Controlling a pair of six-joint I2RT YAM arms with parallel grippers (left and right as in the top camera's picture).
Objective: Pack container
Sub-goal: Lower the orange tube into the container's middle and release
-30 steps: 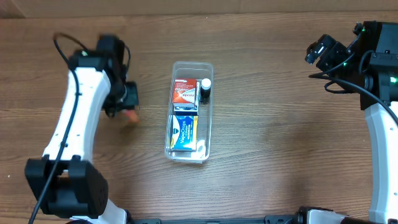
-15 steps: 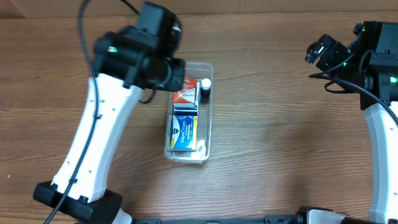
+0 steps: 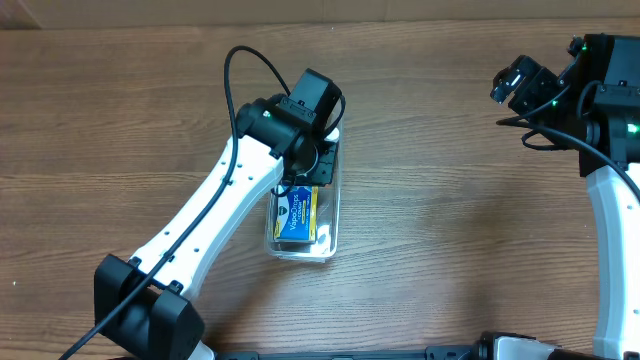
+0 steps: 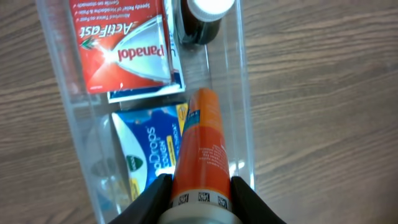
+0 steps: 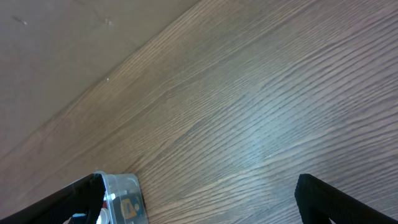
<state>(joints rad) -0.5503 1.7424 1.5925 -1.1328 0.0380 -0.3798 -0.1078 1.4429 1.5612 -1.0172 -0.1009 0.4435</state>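
Both left fingers pinch an orange plastic tube, nose-down over the clear rectangular plastic container.

That container sits mid-desk. A red Panadol box, a blue cardboard box and a dark white-capped bottle fill most of it, so the tube points along the free strip by the bottle-side wall, probably to slide in without riding on the boxes. Well apart near the desk's far edge, the right fingers stand spread wide, empty.
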